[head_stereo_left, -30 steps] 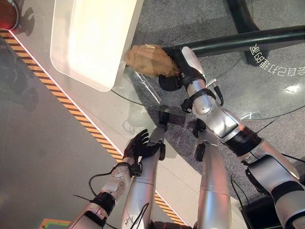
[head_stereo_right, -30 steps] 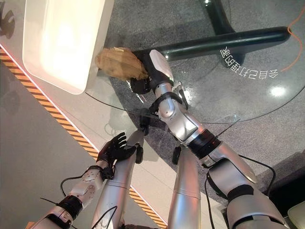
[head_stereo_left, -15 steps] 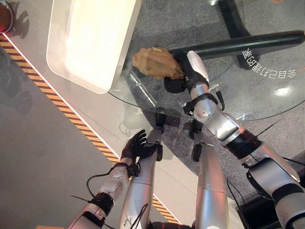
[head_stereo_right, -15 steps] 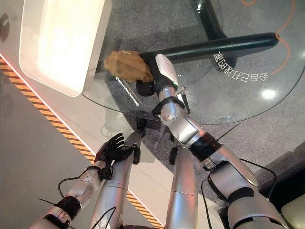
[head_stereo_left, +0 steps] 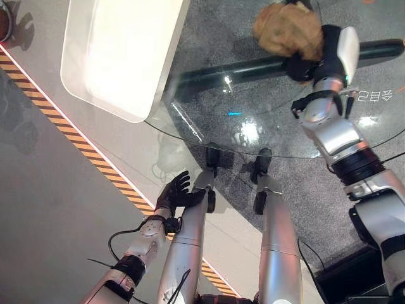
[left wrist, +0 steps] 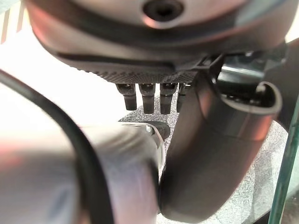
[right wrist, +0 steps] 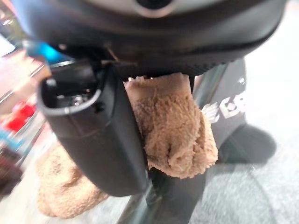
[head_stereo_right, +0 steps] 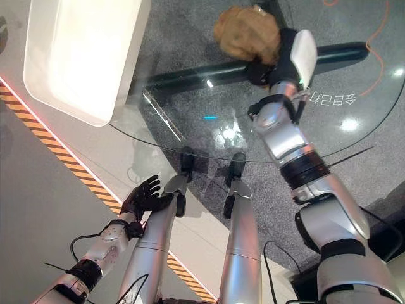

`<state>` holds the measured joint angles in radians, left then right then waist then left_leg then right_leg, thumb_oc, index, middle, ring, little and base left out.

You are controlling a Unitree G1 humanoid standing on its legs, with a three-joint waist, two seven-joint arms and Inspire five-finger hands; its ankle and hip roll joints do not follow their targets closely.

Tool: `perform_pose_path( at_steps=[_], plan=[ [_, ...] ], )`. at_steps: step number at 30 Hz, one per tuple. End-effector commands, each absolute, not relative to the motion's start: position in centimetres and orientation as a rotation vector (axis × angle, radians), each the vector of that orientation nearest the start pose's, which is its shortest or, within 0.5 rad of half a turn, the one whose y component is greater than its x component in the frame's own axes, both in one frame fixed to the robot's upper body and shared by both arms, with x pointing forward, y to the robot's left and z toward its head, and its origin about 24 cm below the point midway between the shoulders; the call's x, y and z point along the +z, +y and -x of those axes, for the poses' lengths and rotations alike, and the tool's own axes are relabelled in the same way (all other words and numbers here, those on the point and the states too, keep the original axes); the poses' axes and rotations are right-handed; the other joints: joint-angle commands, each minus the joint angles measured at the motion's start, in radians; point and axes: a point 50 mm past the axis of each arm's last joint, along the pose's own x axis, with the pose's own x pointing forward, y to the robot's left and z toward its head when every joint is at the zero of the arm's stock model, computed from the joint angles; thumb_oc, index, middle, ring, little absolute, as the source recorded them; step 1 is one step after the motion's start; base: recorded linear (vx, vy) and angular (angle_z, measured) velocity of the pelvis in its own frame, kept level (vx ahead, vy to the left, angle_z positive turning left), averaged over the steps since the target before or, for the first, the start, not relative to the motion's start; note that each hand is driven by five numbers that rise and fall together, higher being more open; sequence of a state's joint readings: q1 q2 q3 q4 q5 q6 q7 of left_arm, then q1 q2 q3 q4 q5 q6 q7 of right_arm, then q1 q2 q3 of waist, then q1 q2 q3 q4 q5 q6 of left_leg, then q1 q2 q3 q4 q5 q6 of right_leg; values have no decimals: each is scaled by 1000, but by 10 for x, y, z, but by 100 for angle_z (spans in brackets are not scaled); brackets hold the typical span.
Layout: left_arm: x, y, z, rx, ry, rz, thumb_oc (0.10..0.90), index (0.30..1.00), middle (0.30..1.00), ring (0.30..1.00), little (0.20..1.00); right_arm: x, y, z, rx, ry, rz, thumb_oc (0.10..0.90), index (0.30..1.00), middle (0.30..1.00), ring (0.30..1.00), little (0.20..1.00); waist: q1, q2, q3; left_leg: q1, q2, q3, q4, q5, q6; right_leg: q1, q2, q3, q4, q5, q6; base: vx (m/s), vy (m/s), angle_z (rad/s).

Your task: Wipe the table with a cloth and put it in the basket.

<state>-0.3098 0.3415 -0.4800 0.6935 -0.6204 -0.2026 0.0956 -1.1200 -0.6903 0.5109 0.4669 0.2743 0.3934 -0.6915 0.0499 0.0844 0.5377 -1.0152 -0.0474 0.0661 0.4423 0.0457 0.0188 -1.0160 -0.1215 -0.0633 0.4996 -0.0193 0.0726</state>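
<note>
A: Where is the cloth (head_stereo_left: pixel 288 30) seen, and by what is it held?

B: It is seen bunched at the top of the frame, right of centre, over the round glass table (head_stereo_left: pixel 209 136). It is clamped by the right hand (head_stereo_left: pixel 308 58); in the right wrist view the thumb is pressed against a fold of the cloth (right wrist: pixel 175 128), and the rest of it hangs in a lump below.

A: And the left hand (head_stereo_left: pixel 175 195)?

B: It is held low in the lower left of the frame, off the table, with its fingers spread and nothing in them.

A: Which relation is the coming move judged to turn on?

B: The way from the cloth to the glass table top it wipes. The only candidate container is the pale tray-like object (head_stereo_left: pixel 101 88) at the upper left, well apart from the cloth, across the glass. A sweep over the glass would be called for, and the right hand, already gripping, is much the nearer.

A: What cannot be made out?

B: Whether that pale object is in fact the basket cannot be told, since its inside is washed out by glare. The fingers of the right hand are buried in the cloth, and the cloth has no clear long axis.
</note>
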Motion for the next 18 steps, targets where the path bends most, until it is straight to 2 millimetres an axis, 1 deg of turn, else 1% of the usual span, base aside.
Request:
perform_pose_path(
  at_steps=[1, 5, 7, 8, 11, 13, 18],
  plan=[
    [-68, 176, -238, -59, 477, 43, 800, 900, 900, 900, 900, 315, -259, -362, -872, -432, 566, 100, 300, 300, 300, 200, 9, 25, -18, 39, -48, -12, 28, -116, 3, -1, 60, -27, -43, 35, 11, -1, -14, -10],
    [-68, 176, -236, -57, 479, 50, 800, 900, 900, 900, 900, 307, -276, -355, -944, -418, 480, 100, 300, 300, 300, 200, 0, 27, -18, 37, -45, -6, 26, -118, 4, -5, 62, -21, -47, 33, 7, 4, -12, -4],
    [-69, 176, -235, -57, 480, 52, 800, 900, 900, 900, 900, 305, -280, -353, -972, -421, 444, 100, 300, 300, 300, 200, -1, 28, -18, 37, -46, -6, 26, -119, 4, -5, 63, -20, -47, 30, 6, 0, 0, 0],
    [-70, 176, -233, -57, 482, 54, 800, 900, 900, 900, 900, 304, -286, -350, -1011, -428, 389, 100, 300, 300, 300, 200, -2, 30, -18, 39, -46, -5, 24, -120, 5, -2, 63, -19, -48, 29, 5, 0, 0, 0],
    [-71, 174, -232, -53, 481, 56, 800, 900, 900, 900, 900, 302, -295, -344, -1092, -447, 281, 100, 300, 300, 300, 200, -4, 31, -18, 40, -47, -5, 23, -122, 6, 0, 64, -17, -54, 28, 4, 0, 3, -2],
    [-70, 174, -232, -54, 480, 56, 800, 900, 900, 900, 900, 304, -297, -342, -1118, -467, 237, 100, 300, 300, 300, 200, -4, 32, -18, 43, -48, -5, 20, -121, 6, 3, 64, -17, -56, 26, 4, -3, 4, -5],
    [-68, 170, -236, -63, 472, 62, 800, 900, 900, 900, 900, 316, -291, -339, -1154, -536, 146, 100, 300, 300, 300, 200, 2, 40, -18, 50, -51, -6, 16, -121, 8, 8, 61, -18, -60, 26, 2, -2, 17, -5]
  ],
)
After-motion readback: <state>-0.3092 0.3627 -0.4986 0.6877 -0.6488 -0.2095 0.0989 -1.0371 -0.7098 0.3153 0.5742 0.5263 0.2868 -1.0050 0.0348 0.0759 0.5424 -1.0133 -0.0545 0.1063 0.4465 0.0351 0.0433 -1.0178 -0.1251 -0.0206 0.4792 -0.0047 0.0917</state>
